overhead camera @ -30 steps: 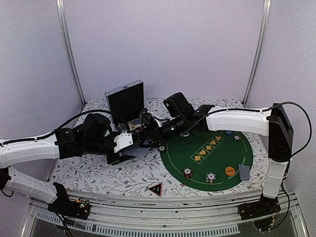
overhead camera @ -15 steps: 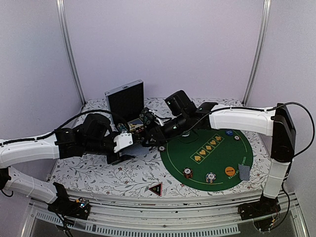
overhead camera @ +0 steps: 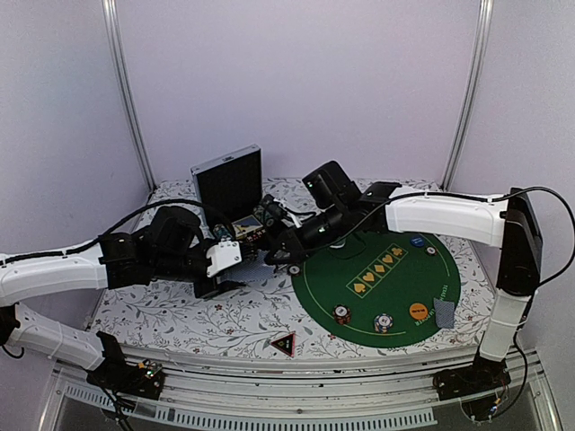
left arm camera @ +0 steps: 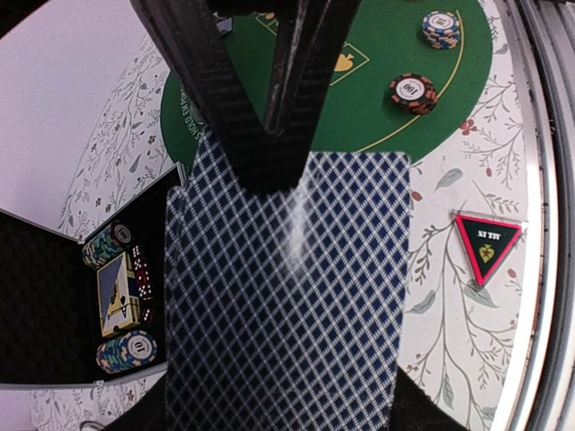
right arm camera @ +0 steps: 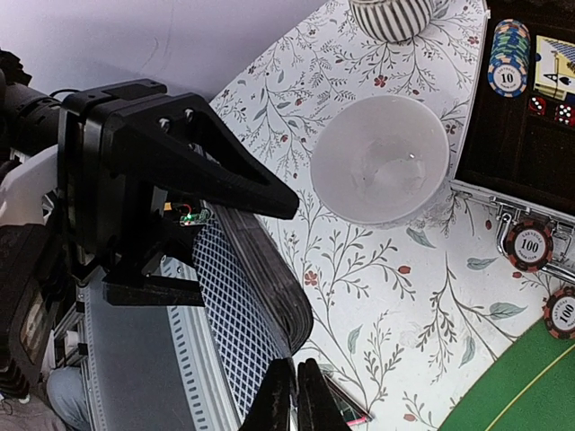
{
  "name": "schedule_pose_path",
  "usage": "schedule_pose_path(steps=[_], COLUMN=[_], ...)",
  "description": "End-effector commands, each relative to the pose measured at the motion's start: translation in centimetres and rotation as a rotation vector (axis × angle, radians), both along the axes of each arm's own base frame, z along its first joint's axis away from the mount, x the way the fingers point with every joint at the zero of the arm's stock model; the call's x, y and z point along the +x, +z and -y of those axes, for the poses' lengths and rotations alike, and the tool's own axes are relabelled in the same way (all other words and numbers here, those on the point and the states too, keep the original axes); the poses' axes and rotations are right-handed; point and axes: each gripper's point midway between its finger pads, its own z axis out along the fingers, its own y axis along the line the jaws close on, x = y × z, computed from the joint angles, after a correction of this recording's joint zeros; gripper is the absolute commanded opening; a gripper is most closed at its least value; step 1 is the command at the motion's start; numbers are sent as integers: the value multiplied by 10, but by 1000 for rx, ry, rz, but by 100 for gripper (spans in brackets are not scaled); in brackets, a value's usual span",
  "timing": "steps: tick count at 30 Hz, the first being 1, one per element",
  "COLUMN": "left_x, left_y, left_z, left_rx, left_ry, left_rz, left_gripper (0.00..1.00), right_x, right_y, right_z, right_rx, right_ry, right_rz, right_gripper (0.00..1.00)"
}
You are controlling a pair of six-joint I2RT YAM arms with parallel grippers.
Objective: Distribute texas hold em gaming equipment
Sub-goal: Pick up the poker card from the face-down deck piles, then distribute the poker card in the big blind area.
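**Dealing under way.** The left gripper point(overhead camera: 241, 260) is clamped around the deck point(left arm camera: 269, 359) and holds it above the flowered cloth point(overhead camera: 180, 314), just left of the green mat point(overhead camera: 395, 292). The right gripper point(right arm camera: 289, 395) is pinched onto the top card point(left arm camera: 350, 224), which sits shifted sideways off the stack beneath.

On the mat lie:
- two chips point(overhead camera: 341, 313) near its front edge;
- an orange disc point(overhead camera: 418, 312) with a single face-down card point(overhead camera: 444, 312) just beside it;
- a blue disc point(overhead camera: 417, 242) and a white disc point(overhead camera: 431, 250) at the far rim.

The triangle point(left arm camera: 486, 245) rests on the cloth, off the mat. The open case point(left arm camera: 54, 296) holds further chip stacks point(left arm camera: 126, 350). The task appears to be at an early stage, with most of the cards undealt and chips left to hand out.
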Motion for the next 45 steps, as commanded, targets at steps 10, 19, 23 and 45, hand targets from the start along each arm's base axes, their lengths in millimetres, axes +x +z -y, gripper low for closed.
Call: schedule_pose_path(steps=[10, 19, 23, 45], left_x=[3, 3, 3, 0], left_y=[13, 14, 13, 19], left_z=[2, 1, 1, 3], left_rx=[-43, -45, -44, -64], left_ry=[0, 0, -1, -15], left_rz=[34, 35, 34, 31], left_gripper=[59, 59, 59, 59], right_x=[4, 12, 15, 53], right_y=[40, 94, 121, 4], right_z=[15, 41, 58, 353], right_rx=[27, 126, 175, -179], right_ry=[-22, -43, -58, -1234], right_rz=[41, 92, 122, -117], right_gripper=[3, 2, 2, 2])
